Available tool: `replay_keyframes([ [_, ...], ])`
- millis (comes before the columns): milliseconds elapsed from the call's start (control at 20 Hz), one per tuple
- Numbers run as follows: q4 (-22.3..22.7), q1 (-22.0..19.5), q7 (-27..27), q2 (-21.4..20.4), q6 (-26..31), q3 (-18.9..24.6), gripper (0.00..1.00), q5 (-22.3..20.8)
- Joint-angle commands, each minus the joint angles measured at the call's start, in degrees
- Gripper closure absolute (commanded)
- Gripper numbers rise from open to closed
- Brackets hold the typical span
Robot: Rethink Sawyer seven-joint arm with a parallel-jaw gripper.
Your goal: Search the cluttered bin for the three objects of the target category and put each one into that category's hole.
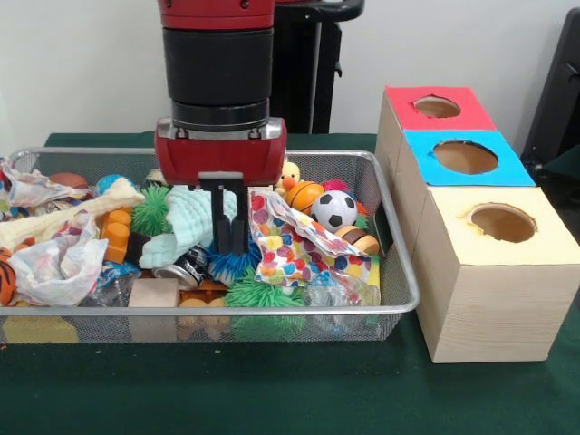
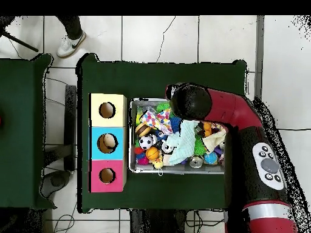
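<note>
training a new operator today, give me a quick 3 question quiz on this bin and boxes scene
1. True or false: the end effector is down among the clutter in the wire bin.
2. In the front view, which box is nearest the camera: A red box, B blue box, C yellow box?
3. In the front view, which ball lies just right of the orange basketball?

Key: 1 false. 2 C. 3 the soccer ball.
</note>
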Motion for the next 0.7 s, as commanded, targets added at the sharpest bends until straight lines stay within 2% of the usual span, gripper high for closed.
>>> replay_keyframes([
  [50,4.4,-2.8,-11.7,1.0,7.7,6.2,1.00,-3.5],
  [700,4.7,-4.4,-10.9,0.7,8.7,8.6,1.00,-6.0],
])
